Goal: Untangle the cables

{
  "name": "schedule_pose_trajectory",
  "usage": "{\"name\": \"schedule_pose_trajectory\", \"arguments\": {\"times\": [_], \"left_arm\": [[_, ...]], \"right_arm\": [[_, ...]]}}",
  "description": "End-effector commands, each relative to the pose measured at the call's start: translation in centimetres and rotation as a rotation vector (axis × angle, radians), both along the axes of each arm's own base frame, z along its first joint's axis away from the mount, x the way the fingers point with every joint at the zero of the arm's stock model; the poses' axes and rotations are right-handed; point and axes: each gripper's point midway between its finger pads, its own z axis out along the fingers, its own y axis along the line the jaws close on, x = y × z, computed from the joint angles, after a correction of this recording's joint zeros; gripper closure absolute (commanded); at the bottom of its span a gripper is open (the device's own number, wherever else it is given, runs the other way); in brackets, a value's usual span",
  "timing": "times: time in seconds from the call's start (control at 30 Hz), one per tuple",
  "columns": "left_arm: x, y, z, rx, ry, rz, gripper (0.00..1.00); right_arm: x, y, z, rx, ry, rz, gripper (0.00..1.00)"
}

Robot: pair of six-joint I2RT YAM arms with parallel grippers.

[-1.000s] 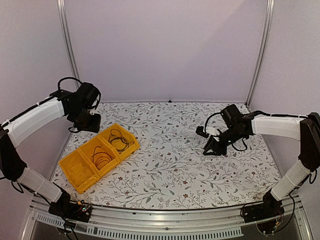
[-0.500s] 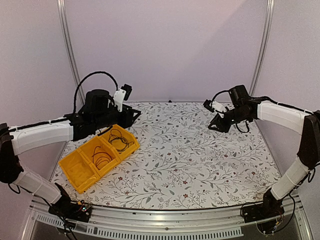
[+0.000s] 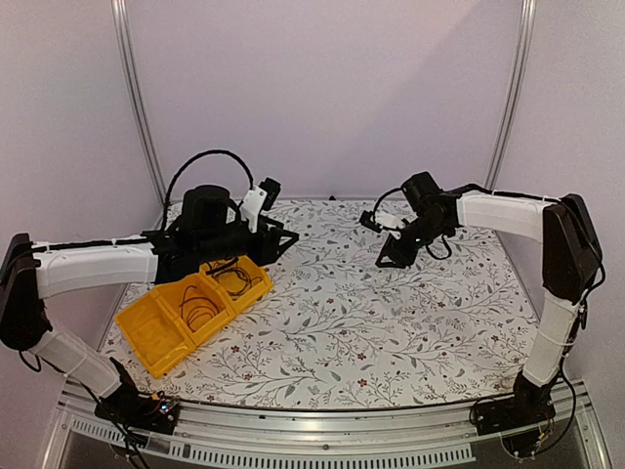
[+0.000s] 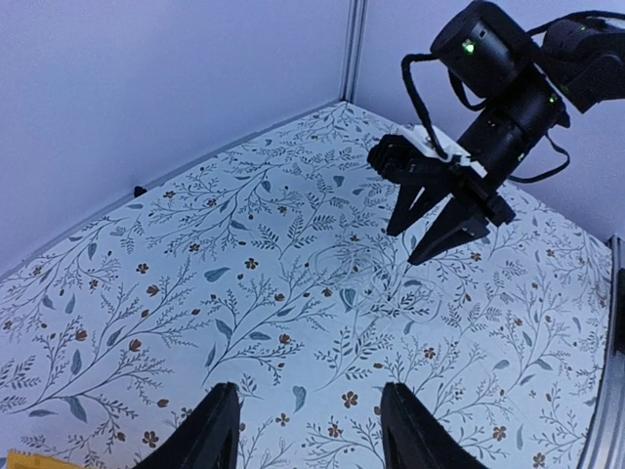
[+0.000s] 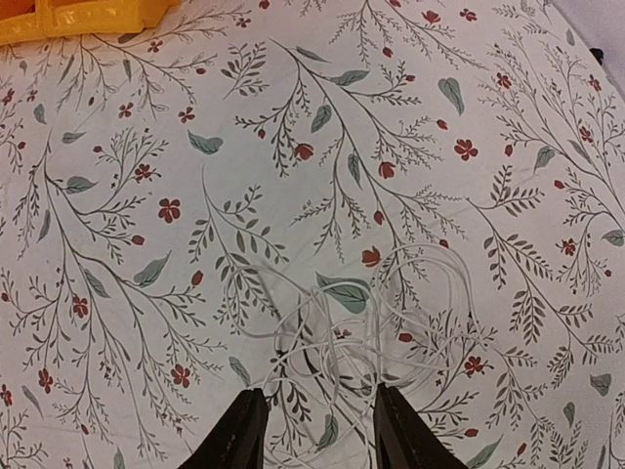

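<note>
No text, label, brand, number or sign can be read in any view.

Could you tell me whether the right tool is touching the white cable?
Cannot tell. In the right wrist view, the white cable has loops passing behind the fingertips of the right tool, hiding any gap.

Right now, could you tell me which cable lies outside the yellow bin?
The whitish cable, loosely coiled on the floral table just ahead of the right gripper; the black cable and dark red cable sit in separate compartments of the yellow bin.
</note>
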Motion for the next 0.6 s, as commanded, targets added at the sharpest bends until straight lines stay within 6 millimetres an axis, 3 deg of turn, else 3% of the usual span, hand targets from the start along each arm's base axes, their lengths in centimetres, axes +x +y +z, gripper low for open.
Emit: {"name": "schedule_pose_trajectory", "arguments": {"times": [0.0, 0.17, 0.3, 0.43, 0.57], "left_arm": [[-0.5, -1.7, 0.8, -0.047, 0.006, -0.051, 0.5], [-0.4, -2.0, 0.3, -0.028, 0.029, -0.045, 0.51], [-0.4, -2.1, -0.1, -0.016, 0.034, -0.048, 0.51], [-0.3, -2.3, -0.4, -0.012, 0.038, -0.048, 0.51], [-0.2, -2.5, -1.2, -0.008, 0.045, -0.049, 0.51]], "right_arm": [[2.1, 0.0, -2.0, -0.081, 0.019, -0.057, 0.58], [2.4, 0.1, -4.5, -0.11, 0.061, -0.051, 0.58], [2.0, 0.4, -5.2, -0.099, 0.088, -0.037, 0.63], [1.7, 0.8, -4.8, -0.073, 0.092, -0.023, 0.84], [1.2, 1.1, -1.9, -0.022, 0.062, -0.017, 0.97]]}}
